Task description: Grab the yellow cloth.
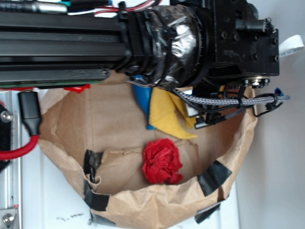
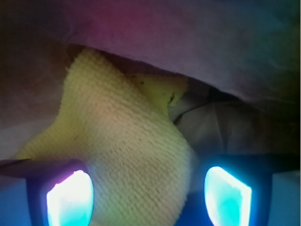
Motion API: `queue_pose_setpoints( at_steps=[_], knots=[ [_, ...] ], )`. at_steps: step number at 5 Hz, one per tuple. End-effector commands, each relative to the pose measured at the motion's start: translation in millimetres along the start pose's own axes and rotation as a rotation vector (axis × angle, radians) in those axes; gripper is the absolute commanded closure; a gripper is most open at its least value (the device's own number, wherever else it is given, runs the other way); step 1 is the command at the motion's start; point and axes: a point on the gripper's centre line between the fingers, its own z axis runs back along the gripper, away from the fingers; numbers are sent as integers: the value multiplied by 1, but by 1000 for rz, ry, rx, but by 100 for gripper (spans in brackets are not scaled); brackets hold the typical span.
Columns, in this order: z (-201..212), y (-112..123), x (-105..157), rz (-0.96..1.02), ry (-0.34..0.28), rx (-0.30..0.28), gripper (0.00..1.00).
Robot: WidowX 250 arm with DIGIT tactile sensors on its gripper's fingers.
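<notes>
The yellow cloth (image 2: 122,141) fills the middle of the wrist view, fuzzy and folded, and reaches down between my two glowing fingertips (image 2: 70,197). My gripper (image 2: 148,195) is open around it. The left pad is at the cloth's edge, while a blue gap separates the cloth from the right pad (image 2: 228,195). In the exterior view the yellow cloth (image 1: 167,114) lies inside the paper bag, just under the black arm (image 1: 157,43). The arm hides the fingers in that view.
A red wad of fabric (image 1: 162,162) sits below the cloth in the brown paper bag (image 1: 143,202), whose rim is patched with black tape. A blue object (image 1: 142,98) lies partly under the cloth. Braided cables (image 1: 214,101) hang from the arm at the right.
</notes>
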Motion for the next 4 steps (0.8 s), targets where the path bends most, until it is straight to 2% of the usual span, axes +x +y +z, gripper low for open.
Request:
queue_pose_setpoints(
  at_steps=[1,2,3,4],
  knots=[
    [1,3,12,-29,-61,21,0],
    [-20,7,16,-30,-25,50,0],
    [-24,9,20,-2,2,45,100],
    [-22,9,20,6,-2,46,100]
  ],
)
